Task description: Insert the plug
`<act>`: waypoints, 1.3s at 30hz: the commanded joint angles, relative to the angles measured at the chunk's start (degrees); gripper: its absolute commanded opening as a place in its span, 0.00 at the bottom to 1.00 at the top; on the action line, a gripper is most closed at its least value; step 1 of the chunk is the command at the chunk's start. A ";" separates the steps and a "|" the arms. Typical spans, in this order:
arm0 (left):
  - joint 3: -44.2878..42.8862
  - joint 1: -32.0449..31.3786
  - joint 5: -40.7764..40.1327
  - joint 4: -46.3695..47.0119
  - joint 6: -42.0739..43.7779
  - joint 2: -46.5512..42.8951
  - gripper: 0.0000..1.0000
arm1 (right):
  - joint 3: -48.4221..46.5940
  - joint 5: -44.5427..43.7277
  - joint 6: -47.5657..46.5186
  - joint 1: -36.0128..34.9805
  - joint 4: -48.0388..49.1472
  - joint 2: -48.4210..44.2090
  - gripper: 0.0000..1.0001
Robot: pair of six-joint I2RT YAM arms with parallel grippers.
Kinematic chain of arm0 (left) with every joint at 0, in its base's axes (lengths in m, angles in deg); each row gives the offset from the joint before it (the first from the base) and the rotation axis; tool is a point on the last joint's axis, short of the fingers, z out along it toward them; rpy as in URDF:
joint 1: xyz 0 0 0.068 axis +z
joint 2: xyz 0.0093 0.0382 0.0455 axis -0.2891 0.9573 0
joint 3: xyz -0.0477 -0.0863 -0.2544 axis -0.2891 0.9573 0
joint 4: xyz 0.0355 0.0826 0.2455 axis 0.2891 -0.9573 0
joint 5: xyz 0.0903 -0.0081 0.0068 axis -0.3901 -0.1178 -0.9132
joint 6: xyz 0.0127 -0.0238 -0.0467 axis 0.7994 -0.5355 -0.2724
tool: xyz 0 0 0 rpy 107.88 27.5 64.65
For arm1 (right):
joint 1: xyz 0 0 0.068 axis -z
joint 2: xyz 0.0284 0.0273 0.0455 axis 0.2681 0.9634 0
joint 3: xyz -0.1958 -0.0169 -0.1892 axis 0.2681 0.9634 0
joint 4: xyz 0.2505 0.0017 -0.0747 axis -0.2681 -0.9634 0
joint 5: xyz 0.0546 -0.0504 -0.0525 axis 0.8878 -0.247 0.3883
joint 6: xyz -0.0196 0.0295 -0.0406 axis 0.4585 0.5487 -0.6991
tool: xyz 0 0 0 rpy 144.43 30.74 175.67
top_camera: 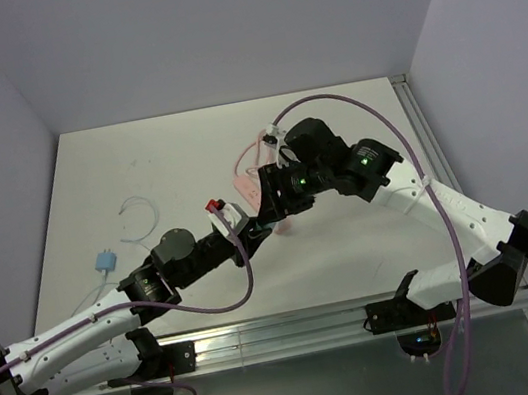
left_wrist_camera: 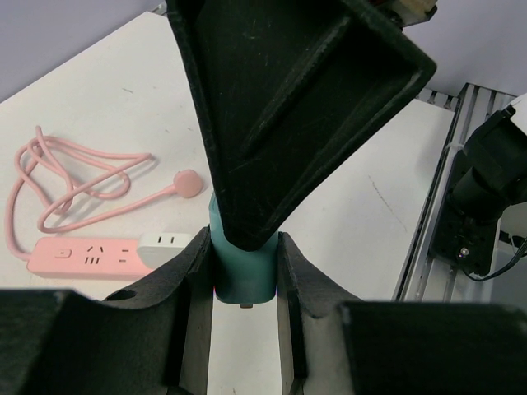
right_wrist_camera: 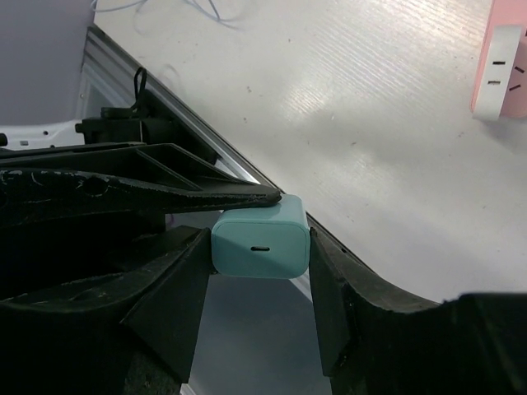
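Left end effector (left_wrist_camera: 243,257) clamps the plug (right_wrist_camera: 261,244); right end effector (right_wrist_camera: 260,251) straddles it, grip unclear.

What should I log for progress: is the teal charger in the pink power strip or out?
Out. The left gripper holds the charger above the table, apart from the power strip.

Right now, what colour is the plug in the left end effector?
Teal; the plug shows best in the right wrist view.
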 commanded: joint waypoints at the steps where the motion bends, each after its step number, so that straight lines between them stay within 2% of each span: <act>1: -2.64 -0.55 -0.95 0.94 1.43 -0.83 0.01 | -0.77 2.80 0.08 -0.09 1.40 0.73 0.57; 3: -2.64 -0.64 -0.95 0.85 1.69 -1.10 0.01 | -0.94 3.15 -0.09 -0.09 1.40 1.35 0.56; 6: -2.73 -0.64 -0.95 0.84 1.87 -1.01 0.00 | -1.20 4.11 -0.27 -0.09 1.49 2.05 0.43; 8: -2.73 -0.73 -0.95 1.28 1.78 -1.01 0.01 | -1.03 4.90 -0.44 -0.09 2.01 2.49 0.25; 9: -2.64 -0.73 -0.95 1.46 1.43 -1.01 0.05 | -0.68 4.82 -0.27 -0.09 2.28 2.58 0.16; 10: -2.38 -0.73 -3.12 1.81 0.56 -1.10 0.12 | -0.59 4.56 -0.27 -0.18 2.71 2.67 0.00; 11: -2.12 -0.73 -4.19 2.68 0.11 -1.36 0.31 | -0.50 4.03 -0.27 -0.18 2.98 2.84 0.00; 13: -0.71 -0.73 -8.74 3.22 -2.42 -2.67 0.48 | -0.68 0.88 -0.71 -0.18 3.68 3.02 0.00; 15: 0.16 -0.73 -12.18 2.78 -5.15 -4.42 0.96 | -0.85 -3.76 -1.32 -0.18 5.17 3.02 0.00; 16: 0.17 -0.73 -17.07 2.17 -6.30 -4.96 0.99 | -0.94 -5.71 -1.67 -0.09 5.53 3.28 0.00; 18: 0.08 -0.73 -22.19 -1.15 -8.67 -7.32 0.99 | -1.12 -8.97 -3.51 -0.18 6.67 3.72 0.00; 21: -1.67 -0.64 -35.02 -7.31 -15.95 -10.40 1.00 | -0.06 -14.32 -5.97 0.17 11.24 5.03 0.00; 23: -3.07 -0.64 -44.74 -15.91 -24.56 -11.99 0.99 | -0.15 -18.18 -8.43 0.08 13.87 7.40 0.00; 24: -3.26 -0.64 -47.16 -20.21 -30.07 -13.56 1.00 | -0.41 -19.69 -9.66 0.08 15.36 8.46 0.00; 25: -3.35 -0.64 -48.92 -21.38 -32.13 -14.36 1.00 | -0.76 -20.40 -10.63 -0.09 15.98 10.64 0.00; 26: -3.09 -0.64 -50.42 -22.43 -33.45 -15.15 1.00 | -1.29 -24.67 -12.73 -0.18 16.60 11.80 0.00; 33: -4.14 -0.64 -55.09 -29.47 -42.43 -17.97 1.00 | -6.22 -38.23 -19.16 -1.50 17.48 23.58 0.00; 36: -3.70 -0.64 -54.66 -28.25 -41.74 -17.27 1.00 | -4.37 -37.90 -20.66 -1.41 22.48 25.25 0.00; 39: -3.08 -0.64 -53.78 -26.41 -40.68 -16.31 0.99 | -6.12 -38.25 -21.62 -1.24 22.41 28.76 0.00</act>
